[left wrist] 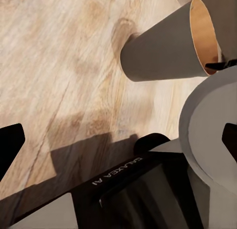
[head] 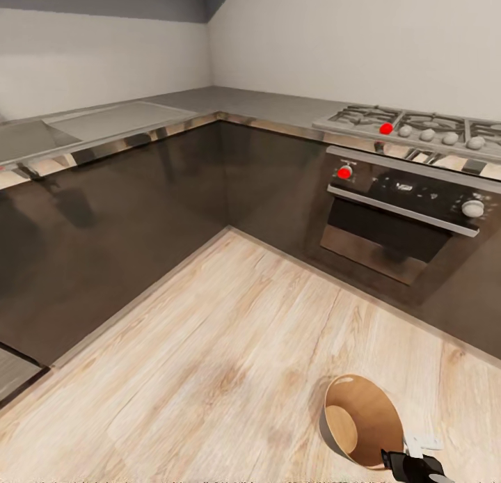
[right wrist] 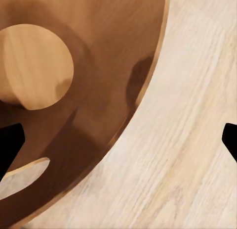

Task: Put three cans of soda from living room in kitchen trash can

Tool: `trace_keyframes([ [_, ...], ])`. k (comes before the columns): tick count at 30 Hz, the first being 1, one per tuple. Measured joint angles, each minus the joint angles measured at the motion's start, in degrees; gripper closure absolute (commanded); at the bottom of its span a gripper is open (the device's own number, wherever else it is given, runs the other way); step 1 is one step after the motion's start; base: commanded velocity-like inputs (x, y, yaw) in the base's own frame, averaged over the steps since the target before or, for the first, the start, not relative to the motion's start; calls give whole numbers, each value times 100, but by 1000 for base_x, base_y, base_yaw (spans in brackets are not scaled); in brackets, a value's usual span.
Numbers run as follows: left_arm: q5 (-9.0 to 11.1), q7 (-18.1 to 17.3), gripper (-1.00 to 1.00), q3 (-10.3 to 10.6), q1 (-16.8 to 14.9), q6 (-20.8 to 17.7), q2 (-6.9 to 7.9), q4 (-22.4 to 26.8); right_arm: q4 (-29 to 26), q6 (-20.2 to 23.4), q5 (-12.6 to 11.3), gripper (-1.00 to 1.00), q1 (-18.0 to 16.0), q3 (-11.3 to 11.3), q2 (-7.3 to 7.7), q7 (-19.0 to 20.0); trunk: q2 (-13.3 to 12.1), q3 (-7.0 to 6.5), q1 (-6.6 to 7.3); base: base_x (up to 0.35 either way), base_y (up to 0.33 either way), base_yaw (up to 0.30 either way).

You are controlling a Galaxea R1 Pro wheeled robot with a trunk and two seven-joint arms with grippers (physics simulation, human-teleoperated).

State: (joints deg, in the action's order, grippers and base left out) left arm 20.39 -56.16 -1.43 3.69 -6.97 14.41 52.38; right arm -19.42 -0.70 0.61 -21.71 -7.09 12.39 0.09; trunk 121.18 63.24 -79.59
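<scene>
I've got my right gripper [head: 417, 461] hanging at the bin's [head: 360, 419] rim, fingers spread wide with nothing between them; the bin stands on the kitchen floor [head: 229, 358], bare bottom showing; left gripper [left wrist: 118, 140] open too.

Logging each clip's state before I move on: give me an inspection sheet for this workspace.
Surface: pale wood floor, bare where seen.
Job's things: trash can stands on the floor by the oven; inside, just its pale bottom, no cans seen.
Clutter: nothing seen.
Grippers: right gripper open beside the trash can's rim; left gripper open above the floor.
Cables: nothing seen.
Surroundings: dark cabinets, grey countertop, oven, hob.
</scene>
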Motion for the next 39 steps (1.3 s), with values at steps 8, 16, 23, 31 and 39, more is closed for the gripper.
trace_keyframes([
  [8,0,0,-100,-1,0,-6,0,4,0,0,-1,-100,0,-1,0,0,0,25,0,39,0,0],
  [16,0,0,-100,1,0,-6,0,8,0,0,-2,-100,0,-2,0,0,0,28,0,82,0,0],
  [23,0,0,-100,0,0,-7,0,9,0,0,0,-100,0,-2,0,0,0,49,0,10,0,0],
  [31,0,0,-100,1,0,-7,0,9,0,0,0,-100,0,2,0,0,0,112,0,1,0,0],
  [39,0,0,-100,2,0,-7,0,9,0,0,0,-100,0,0,0,0,0,183,0,0,0,0],
])
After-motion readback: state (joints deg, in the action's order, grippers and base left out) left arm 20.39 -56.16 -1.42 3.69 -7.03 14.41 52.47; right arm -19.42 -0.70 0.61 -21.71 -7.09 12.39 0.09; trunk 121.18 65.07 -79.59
